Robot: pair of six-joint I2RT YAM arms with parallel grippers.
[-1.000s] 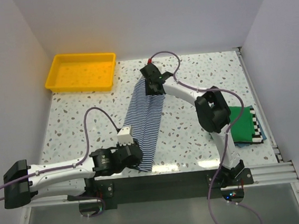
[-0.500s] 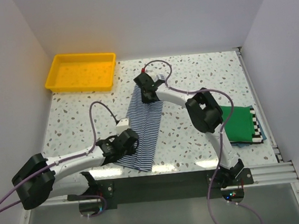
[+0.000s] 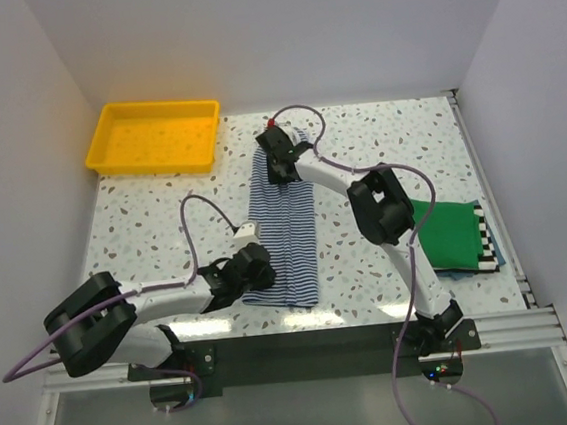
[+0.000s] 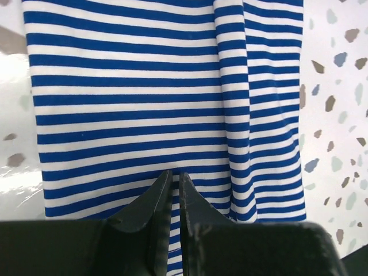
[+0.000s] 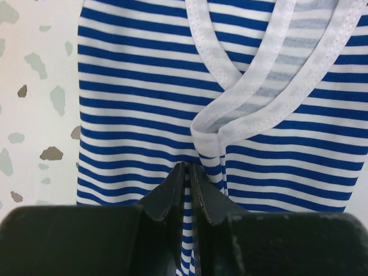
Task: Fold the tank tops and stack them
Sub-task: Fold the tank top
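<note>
The blue-and-white striped tank top (image 3: 286,222) lies lengthwise on the table, neckline at the far end. Near the middle of its near end my left gripper (image 3: 259,272) is shut on the striped cloth (image 4: 144,86), a fold of it caught between the jaws (image 4: 176,175). At the far end my right gripper (image 3: 279,165) is shut on the same top (image 5: 138,86), just below the white-trimmed neckline (image 5: 230,123), with cloth showing in the narrow gap (image 5: 190,169). A folded green tank top (image 3: 445,237) lies at the right on the black-and-white striped one (image 3: 484,238).
A yellow tray (image 3: 155,134) stands at the far left corner. White walls close in the table on the left, back and right. A metal rail (image 3: 493,192) runs along the right edge.
Both grippers have closed on the striped top. The left gripper moved up along the top, the right one shifted left, and the top now lies straighter and wider.
</note>
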